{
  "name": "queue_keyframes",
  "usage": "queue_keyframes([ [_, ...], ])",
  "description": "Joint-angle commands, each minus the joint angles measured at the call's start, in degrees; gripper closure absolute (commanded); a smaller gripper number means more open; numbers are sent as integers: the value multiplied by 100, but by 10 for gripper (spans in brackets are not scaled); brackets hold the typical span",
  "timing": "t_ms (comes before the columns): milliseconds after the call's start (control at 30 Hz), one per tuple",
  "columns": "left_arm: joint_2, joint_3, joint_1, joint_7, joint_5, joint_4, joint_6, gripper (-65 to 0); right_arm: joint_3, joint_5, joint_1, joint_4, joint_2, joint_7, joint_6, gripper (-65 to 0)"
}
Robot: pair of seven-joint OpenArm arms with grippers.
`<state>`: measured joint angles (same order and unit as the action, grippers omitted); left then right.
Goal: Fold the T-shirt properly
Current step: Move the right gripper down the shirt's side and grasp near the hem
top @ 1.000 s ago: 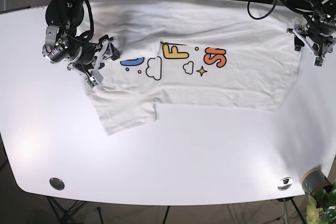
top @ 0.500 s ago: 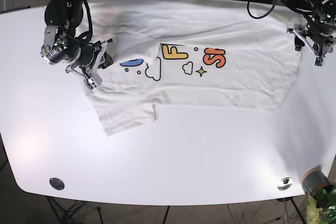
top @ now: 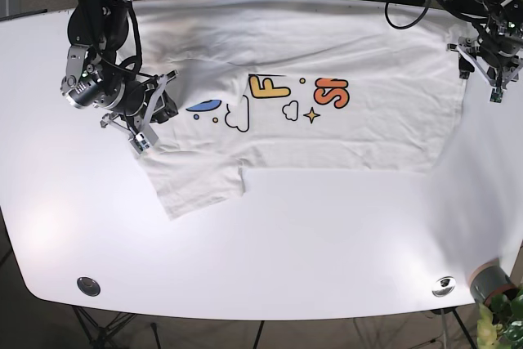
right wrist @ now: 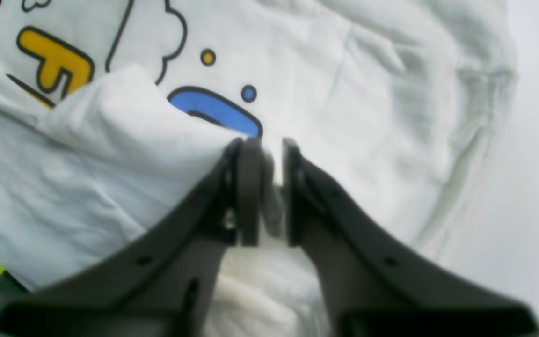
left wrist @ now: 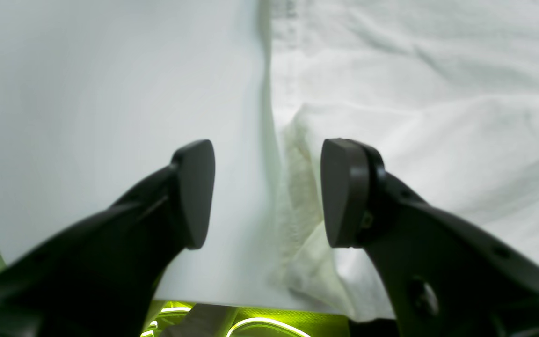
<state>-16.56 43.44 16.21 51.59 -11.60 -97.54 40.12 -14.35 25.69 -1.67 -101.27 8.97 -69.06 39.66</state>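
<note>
Right gripper letting go of a fold of the T-shirt; left gripper hanging wide open over the shirt's edge.

The white T-shirt is lying spread across the white table, print side up, with a yellow letter, orange letter and cloud outlines showing. At the left of the base view the right gripper is opening to release a raised flap of cloth just beside the blue shape, partly covering it. At the base view's right, the left gripper's fingers are standing well apart, straddling the shirt's hem where cloth meets bare table, gripping nothing.
</note>
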Motion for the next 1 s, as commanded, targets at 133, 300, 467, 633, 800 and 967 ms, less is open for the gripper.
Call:
queue_keyframes([
  [133,-98,38,-16,-74,-67,-123,-12,-332,-196,81,136,-171,-84,123,12,-398],
  [300,-81,65,-60,-65,-76,-141,-12,-333,-679,55,198,-163,-119,141,12,-423],
  [467,-72,65,-271,-65,-76,-141,-12,-335,-890,46,541,13,-58,141,3,-423],
  [633,-72,47,-342,-56,-76,-141,-12,-335,-899,46,1121,743,259,150,-6,-423],
  [800,-72,30,-342,-56,-76,-141,-12,-335,-811,37,1842,1771,505,431,-243,-423],
  [967,-72,30,-342,-56,-76,-141,-12,-333,-213,46,2422,2809,760,1002,-410,-423],
])
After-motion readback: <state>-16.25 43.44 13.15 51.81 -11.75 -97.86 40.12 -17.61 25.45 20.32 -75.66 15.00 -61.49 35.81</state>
